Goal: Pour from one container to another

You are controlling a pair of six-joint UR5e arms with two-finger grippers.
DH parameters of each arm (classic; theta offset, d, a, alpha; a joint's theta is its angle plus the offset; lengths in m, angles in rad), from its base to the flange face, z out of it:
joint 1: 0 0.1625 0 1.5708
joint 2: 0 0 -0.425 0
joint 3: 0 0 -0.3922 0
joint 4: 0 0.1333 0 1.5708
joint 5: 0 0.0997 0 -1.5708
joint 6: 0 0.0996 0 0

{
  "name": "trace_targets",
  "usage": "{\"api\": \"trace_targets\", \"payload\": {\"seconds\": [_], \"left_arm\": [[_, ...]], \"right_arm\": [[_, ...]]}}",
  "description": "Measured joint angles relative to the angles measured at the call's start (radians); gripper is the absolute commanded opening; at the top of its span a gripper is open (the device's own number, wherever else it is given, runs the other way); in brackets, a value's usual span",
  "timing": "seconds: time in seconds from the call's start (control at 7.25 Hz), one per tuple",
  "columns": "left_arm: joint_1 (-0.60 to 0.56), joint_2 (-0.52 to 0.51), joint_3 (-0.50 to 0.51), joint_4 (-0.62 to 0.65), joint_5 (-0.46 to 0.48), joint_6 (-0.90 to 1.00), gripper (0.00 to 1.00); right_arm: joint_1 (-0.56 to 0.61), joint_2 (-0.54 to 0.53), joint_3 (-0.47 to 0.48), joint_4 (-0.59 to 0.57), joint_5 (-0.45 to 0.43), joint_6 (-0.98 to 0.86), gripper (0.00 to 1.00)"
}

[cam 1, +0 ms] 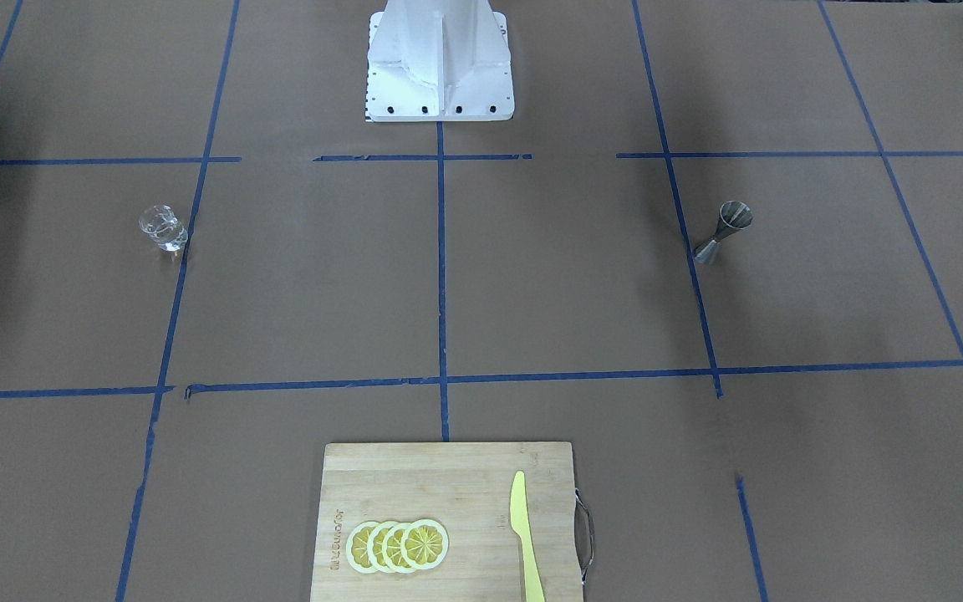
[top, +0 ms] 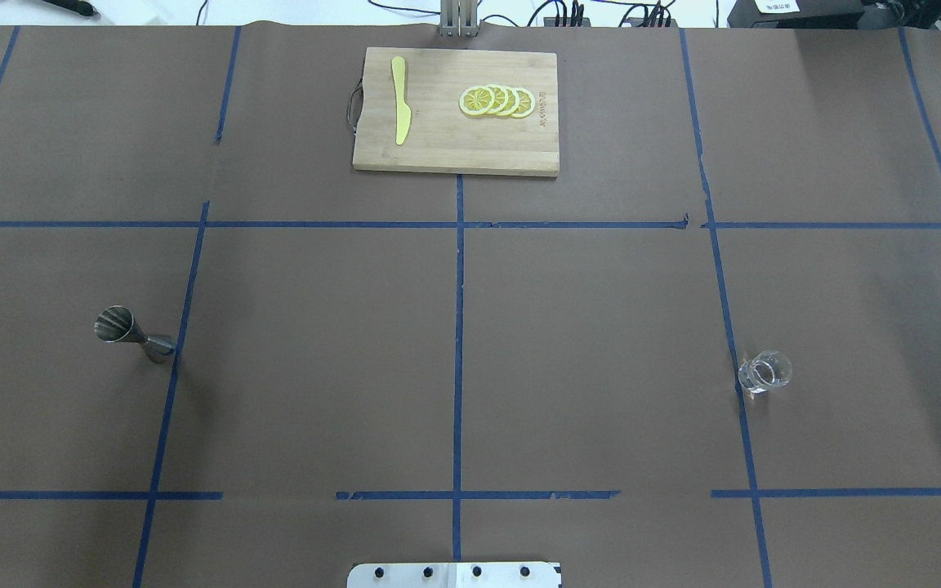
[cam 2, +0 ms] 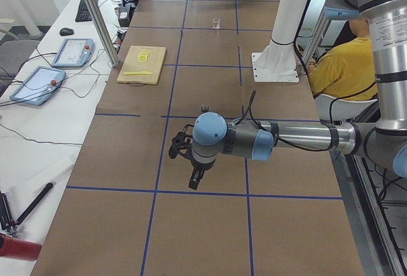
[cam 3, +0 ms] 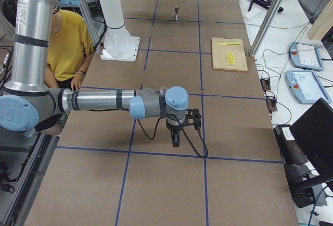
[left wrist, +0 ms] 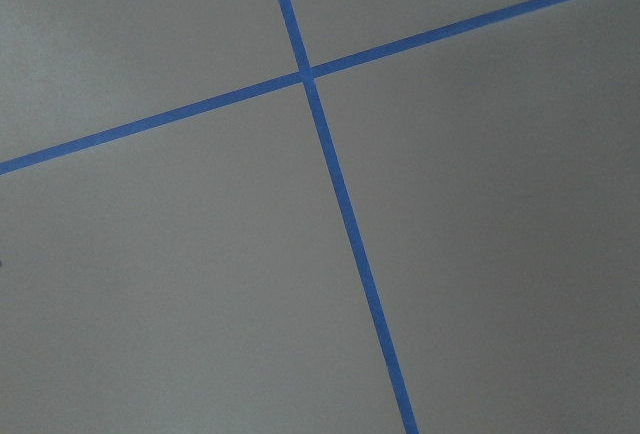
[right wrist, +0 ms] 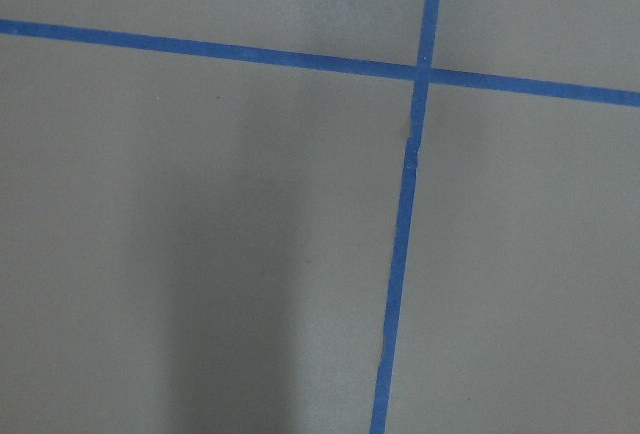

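The small clear glass cup stands upright on the robot's right side of the table, touching a blue tape line. The steel jigger stands upright on the robot's left side. Both arms hang low over the table's ends and show only in the side views. The left gripper points down, on the camera's side of the jigger. The right gripper points down, on the camera's side of the glass cup. I cannot tell whether either is open or shut. The wrist views show only paper and tape.
A wooden cutting board with lemon slices and a yellow knife lies at the far middle edge. The robot's white base stands at the near middle. A person in yellow sits behind the robot.
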Motion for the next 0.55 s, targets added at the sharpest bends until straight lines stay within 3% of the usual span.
{"api": "trace_targets", "payload": {"seconds": [0.28,0.55], "left_arm": [[0.038,-0.003,0.012,-0.169,-0.076,-0.150,1.00],[0.161,-0.007,0.018,-0.489,-0.050,-0.518,1.00]], "right_arm": [[0.000,-0.001,-0.002,0.037,0.005,-0.002,1.00],[-0.001,-0.001,-0.006,0.049,0.007,0.002,1.00]]}}
